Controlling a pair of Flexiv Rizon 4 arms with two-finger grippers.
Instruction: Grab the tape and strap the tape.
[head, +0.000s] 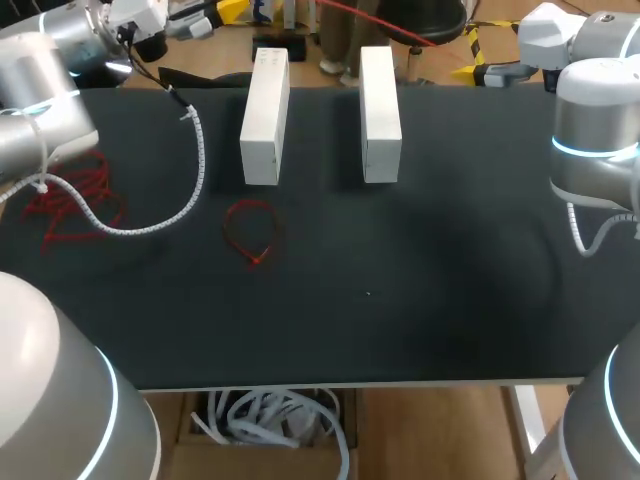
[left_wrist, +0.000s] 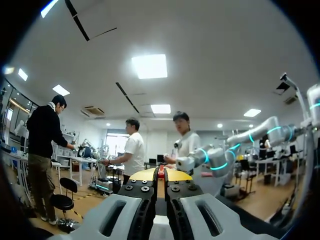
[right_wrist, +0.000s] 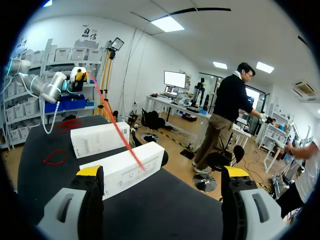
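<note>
Two fingers (left_wrist: 144, 175) of the left hand (left_wrist: 161, 176) are pinched shut on a red tape (left_wrist: 161, 169). Well apart from that hand, a tape pile (head: 75, 205) and a tape loop (head: 252, 232) lie on the surface (head: 420, 310). Right hand (right_wrist: 162, 172) gapes wide, holding nothing, white boxes (right_wrist: 100, 137) ahead of it.

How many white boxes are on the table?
2. One white box lies left of centre near the table's far edge; the other parallel on its right, a gap between. None seems hidden.
</note>
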